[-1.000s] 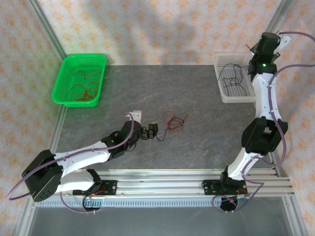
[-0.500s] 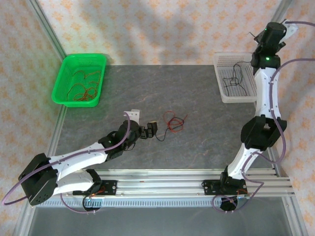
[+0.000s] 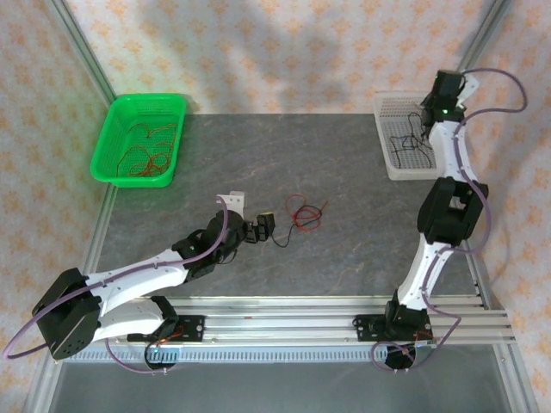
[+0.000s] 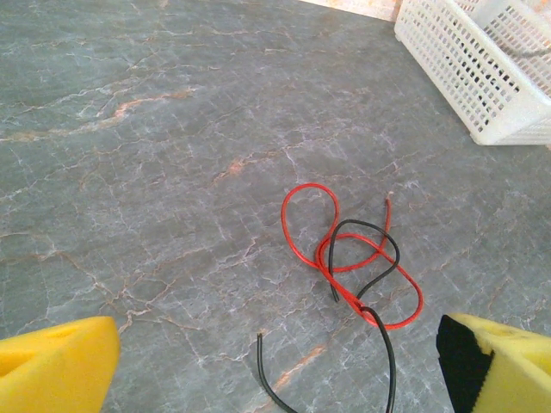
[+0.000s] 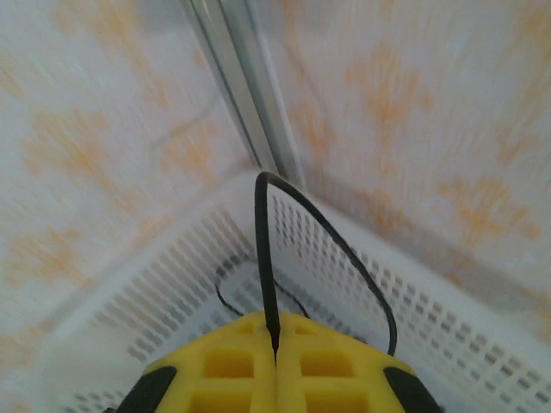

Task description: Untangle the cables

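Observation:
A small tangle of cables, one red [image 4: 312,185] and one black [image 4: 390,366], lies on the grey table in the middle [image 3: 301,212]. My left gripper [image 3: 265,228] is low over the table just left of it, open, and its yellow fingertips [image 4: 56,366] frame the near end of the black cable without touching it. My right gripper [image 5: 276,344] hangs over the white basket [image 3: 389,168] at the back right, shut on a black cable [image 5: 263,249] that loops up and back down into the basket. More black cables [image 3: 405,138] lie inside that basket.
A green basket [image 3: 108,142] at the back left holds several red cables [image 3: 148,157]. The white basket's corner [image 4: 482,77] stands beyond the tangle in the left wrist view. A metal frame post runs up behind the white basket [image 5: 250,95]. Rails line the table's near edge.
My right wrist has swung left and down over the white basket, still holding the black cable. The left arm stayed where it was, jaws staying wide.

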Motion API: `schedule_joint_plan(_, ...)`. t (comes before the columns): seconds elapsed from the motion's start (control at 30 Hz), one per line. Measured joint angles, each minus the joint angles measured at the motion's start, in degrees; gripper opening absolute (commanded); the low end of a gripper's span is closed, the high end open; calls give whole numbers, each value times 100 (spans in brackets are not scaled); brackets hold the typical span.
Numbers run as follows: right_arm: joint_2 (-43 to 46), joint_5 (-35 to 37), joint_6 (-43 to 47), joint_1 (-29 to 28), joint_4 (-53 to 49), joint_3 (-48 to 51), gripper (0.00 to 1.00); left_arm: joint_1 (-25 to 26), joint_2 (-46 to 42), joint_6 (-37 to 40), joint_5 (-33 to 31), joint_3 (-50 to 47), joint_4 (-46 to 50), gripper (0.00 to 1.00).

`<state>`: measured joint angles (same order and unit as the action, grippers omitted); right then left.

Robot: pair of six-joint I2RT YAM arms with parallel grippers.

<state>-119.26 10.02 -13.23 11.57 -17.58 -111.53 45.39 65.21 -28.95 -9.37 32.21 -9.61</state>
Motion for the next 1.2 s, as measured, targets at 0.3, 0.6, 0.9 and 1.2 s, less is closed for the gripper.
schedule_joint_plan(0.3,-907,-595,-13,-2,-739,422,16,0,0,-17,35,2,2,95)
schedule_joint_plan(0.6,-988,-664,70,-17,-1220,179,56,0,13,-116,57,186,127,93)
schedule_joint_plan(0.9,-455,-601,120,-28,-1556,179,87,0,131,-177,164,321,251,91)
schedule_joint_plan(1.2,1456,-511,90,-120,-1493,1027,84,0,763,-271,339,966,660,74)
